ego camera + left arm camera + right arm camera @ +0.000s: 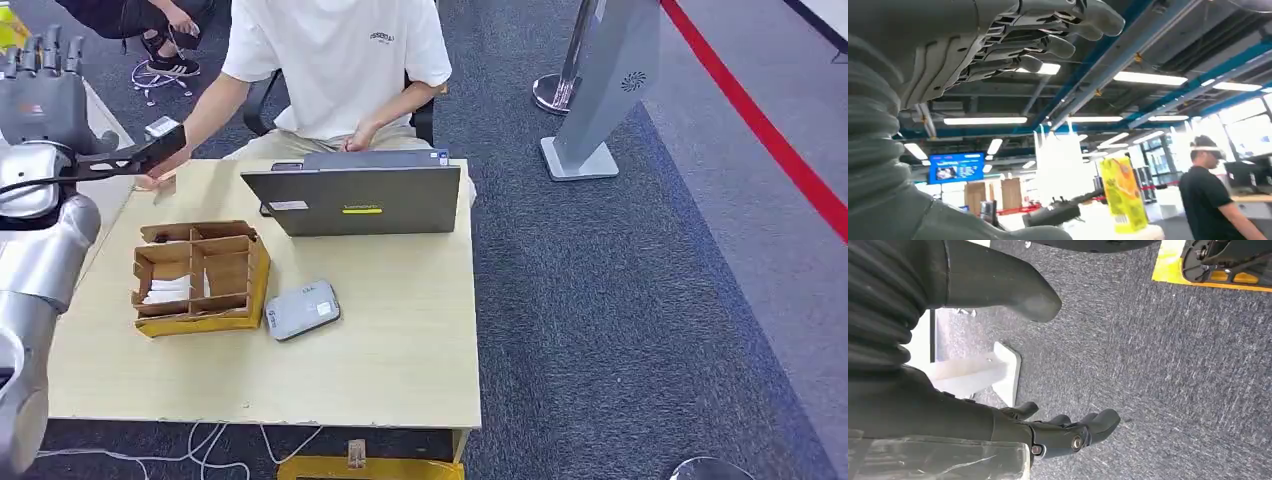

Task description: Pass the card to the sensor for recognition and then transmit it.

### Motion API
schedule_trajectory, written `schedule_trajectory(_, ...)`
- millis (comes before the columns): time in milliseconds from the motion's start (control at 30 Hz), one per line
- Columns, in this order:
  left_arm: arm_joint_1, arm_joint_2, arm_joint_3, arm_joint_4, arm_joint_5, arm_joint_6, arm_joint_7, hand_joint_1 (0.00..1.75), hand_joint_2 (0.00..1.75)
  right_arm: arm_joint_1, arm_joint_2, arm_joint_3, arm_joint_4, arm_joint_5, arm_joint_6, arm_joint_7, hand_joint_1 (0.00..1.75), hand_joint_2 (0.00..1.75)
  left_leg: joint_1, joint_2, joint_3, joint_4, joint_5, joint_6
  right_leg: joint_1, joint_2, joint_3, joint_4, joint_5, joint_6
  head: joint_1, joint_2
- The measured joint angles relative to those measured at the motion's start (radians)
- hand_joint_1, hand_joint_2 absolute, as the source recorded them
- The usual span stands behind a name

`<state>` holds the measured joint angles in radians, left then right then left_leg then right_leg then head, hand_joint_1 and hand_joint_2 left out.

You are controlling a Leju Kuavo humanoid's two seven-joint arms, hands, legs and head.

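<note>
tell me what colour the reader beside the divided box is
Grey reader, clearest in the head view.

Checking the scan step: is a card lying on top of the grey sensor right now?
No. In the head view the grey sensor beside the cardboard box has only its own small label on top, no card.

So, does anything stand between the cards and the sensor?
Only the box's own wall. The cards lie in one of its compartments, and the sensor lies on the table just beside the box. Nothing else lies between them.
</note>
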<state>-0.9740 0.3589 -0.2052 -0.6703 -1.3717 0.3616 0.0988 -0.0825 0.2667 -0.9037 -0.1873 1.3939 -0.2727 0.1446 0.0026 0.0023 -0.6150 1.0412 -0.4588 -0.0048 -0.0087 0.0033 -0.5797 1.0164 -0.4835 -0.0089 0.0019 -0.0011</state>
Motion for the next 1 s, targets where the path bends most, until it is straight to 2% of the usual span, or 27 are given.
schedule_trajectory(133,0.086,-0.026,0.0,-0.093,0.043,-0.003,-0.04,0.0,1.75,0.0,0.0,0.0,0.0,-0.008,-0.006,0.003,0.0,1.75,-0.001,0.0,0.0,0.0,0.0,0.0,0.0,0.0,0.0,0.0,0.0,0.0,0.0,0.0)
schedule_trajectory(300,0.264,-0.061,-0.001,-0.343,0.07,-0.046,-0.042,0.0,1.75,0.0,0.0,-0.004,0.0,-0.022,-0.018,0.005,0.0,1.75,-0.001,0.001,-0.001,0.0,-0.001,0.0,-0.001,0.001,-0.001,-0.001,0.0,0.0,0.001,0.0)
schedule_trajectory(367,0.295,-0.064,-0.002,-0.395,0.072,-0.052,-0.036,0.0,1.75,0.001,0.0,-0.005,0.0,-0.022,-0.018,0.005,0.0,1.75,-0.001,0.001,-0.001,0.0,-0.001,0.0,-0.001,0.001,-0.001,-0.001,0.0,0.0,0.001,0.0)
schedule_trajectory(433,0.327,-0.066,-0.002,-0.447,0.086,-0.057,-0.063,0.0,1.75,0.0,0.0,-0.008,0.0,-0.034,-0.023,0.008,0.0,1.75,-0.001,0.0,-0.001,0.0,-0.001,0.0,-0.001,0.0,-0.001,-0.001,0.0,0.0,0.0,0.0)
schedule_trajectory(500,0.398,-0.067,-0.012,-0.562,0.1,-0.105,-0.097,0.0,1.75,0.0,0.0,-0.018,0.0,-0.059,-0.039,0.011,0.0,1.75,-0.001,0.001,0.0,-0.001,-0.001,0.0,-0.001,0.001,0.0,-0.001,0.0,0.0,0.0,0.0)
schedule_trajectory(567,0.447,-0.062,-0.024,-0.636,0.097,-0.148,-0.099,0.0,1.75,0.001,0.001,-0.027,0.0,-0.073,-0.049,0.014,0.0,1.75,-0.001,0.001,0.0,-0.001,-0.001,0.0,-0.001,0.001,0.0,-0.001,-0.001,0.0,0.0,0.0)
schedule_trajectory(600,0.493,-0.059,-0.04,-0.699,0.096,-0.192,-0.098,0.0,1.75,0.001,0.001,-0.034,0.0,-0.082,-0.057,0.016,0.0,1.75,-0.001,0.001,-0.001,-0.001,-0.001,0.0,-0.001,0.001,0.0,-0.001,-0.001,0.001,0.0,0.0)
schedule_trajectory(667,0.591,-0.026,-0.083,-0.835,0.103,-0.26,-0.093,0.0,1.75,0.001,0.003,-0.05,0.0,-0.101,-0.072,0.018,0.0,1.75,-0.001,0.003,-0.001,-0.001,-0.002,-0.001,-0.001,0.003,-0.002,-0.001,-0.001,0.001,0.0,0.0)
schedule_trajectory(800,0.747,0.081,-0.118,-1.048,0.152,-0.343,-0.09,0.0,1.75,0.003,0.009,-0.074,0.0,-0.127,-0.092,0.019,0.0,1.75,0.0,0.004,-0.001,-0.001,-0.003,-0.002,-0.001,0.004,-0.003,-0.001,-0.002,0.0,-0.001,0.0)
schedule_trajectory(900,0.81,0.156,-0.118,-1.14,0.202,-0.421,-0.09,0.0,1.75,0.002,0.009,-0.084,0.001,-0.13,-0.095,0.019,0.0,1.75,0.0,0.003,-0.001,-0.002,-0.003,-0.002,0.0,0.002,-0.002,-0.001,-0.004,-0.001,-0.001,0.0)
schedule_trajectory(1000,0.84,0.206,-0.118,-1.173,0.221,-0.455,-0.09,0.0,1.75,0.002,0.01,-0.087,0.001,-0.129,-0.095,0.019,0.0,1.75,0.0,0.002,-0.001,-0.002,-0.003,-0.003,0.0,0.002,-0.002,0.0,-0.004,-0.001,0.0,0.0)
